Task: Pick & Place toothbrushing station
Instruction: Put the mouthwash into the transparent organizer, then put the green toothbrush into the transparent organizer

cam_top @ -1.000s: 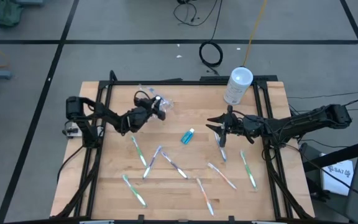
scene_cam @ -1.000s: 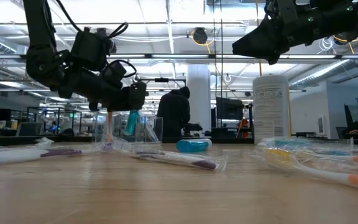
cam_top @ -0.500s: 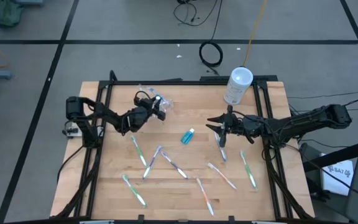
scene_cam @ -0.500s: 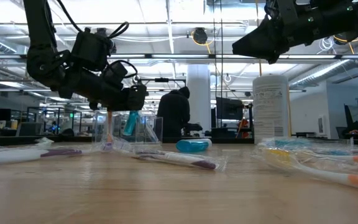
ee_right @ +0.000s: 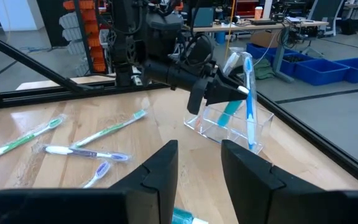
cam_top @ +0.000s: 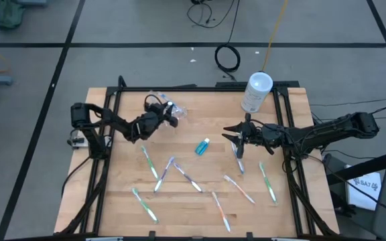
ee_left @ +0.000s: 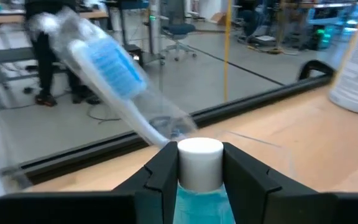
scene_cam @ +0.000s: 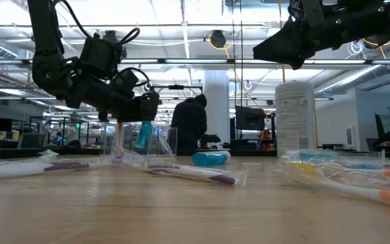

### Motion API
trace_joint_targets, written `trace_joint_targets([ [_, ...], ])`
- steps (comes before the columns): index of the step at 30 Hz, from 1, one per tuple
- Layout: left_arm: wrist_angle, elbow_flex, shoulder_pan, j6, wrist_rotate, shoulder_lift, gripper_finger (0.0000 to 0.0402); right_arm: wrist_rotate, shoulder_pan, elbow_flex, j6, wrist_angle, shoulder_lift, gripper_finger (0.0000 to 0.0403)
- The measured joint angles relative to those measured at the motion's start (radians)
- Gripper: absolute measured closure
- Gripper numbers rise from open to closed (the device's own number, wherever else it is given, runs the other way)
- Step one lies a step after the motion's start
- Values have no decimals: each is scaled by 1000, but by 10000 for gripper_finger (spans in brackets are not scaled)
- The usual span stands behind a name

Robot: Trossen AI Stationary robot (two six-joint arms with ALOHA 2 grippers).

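Observation:
My left gripper (cam_top: 173,120) is at the table's far left and is shut on a teal-blue tube with a white cap (ee_left: 199,163). The tube slants down into a clear holder (ee_right: 229,127), where a blue-bristled toothbrush (ee_right: 248,99) stands upright. A second teal tube (cam_top: 202,146) lies on its side mid-table. Several pastel toothbrushes (cam_top: 151,164) lie flat across the near half. My right gripper (cam_top: 232,137) hovers open high over the table's right half (scene_cam: 276,51), with nothing between its fingers (ee_right: 197,168). My left gripper pinches the tube at its white cap end (ee_left: 199,155) between its two fingertips (ee_left: 166,168), reaching about level from the table's left. The cap sits at the fingertips. The teal body (scene_cam: 142,133) hangs slanted below them, its lower end inside the clear holder.
A tall whitish canister (cam_top: 255,92) stands at the far right edge of the table. Black frame rails (cam_top: 109,134) run along both sides. One toothbrush (cam_top: 240,159) lies just below my right gripper. A person (scene_cam: 189,125) stands in the room beyond the table.

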State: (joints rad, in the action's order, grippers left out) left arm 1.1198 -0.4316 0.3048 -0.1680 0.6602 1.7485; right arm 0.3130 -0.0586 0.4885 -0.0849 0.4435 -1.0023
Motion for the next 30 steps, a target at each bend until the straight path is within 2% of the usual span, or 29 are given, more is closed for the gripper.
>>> trace_joint_targets([
  [9, 1, 0, 15, -29, -32, 0, 236, 0, 0, 0, 0, 0, 0, 289],
  [19, 18, 0, 14, -23, -32, -7, 245, 0, 0, 0, 0, 0, 0, 289],
  [23, 44, -1, -3, 13, -32, -64, 249, 0, 0, 0, 0, 0, 0, 289],
  [30, 43, -1, -74, 112, -55, -240, 252, 0, 0, 0, 30, 0, 0, 289],
])
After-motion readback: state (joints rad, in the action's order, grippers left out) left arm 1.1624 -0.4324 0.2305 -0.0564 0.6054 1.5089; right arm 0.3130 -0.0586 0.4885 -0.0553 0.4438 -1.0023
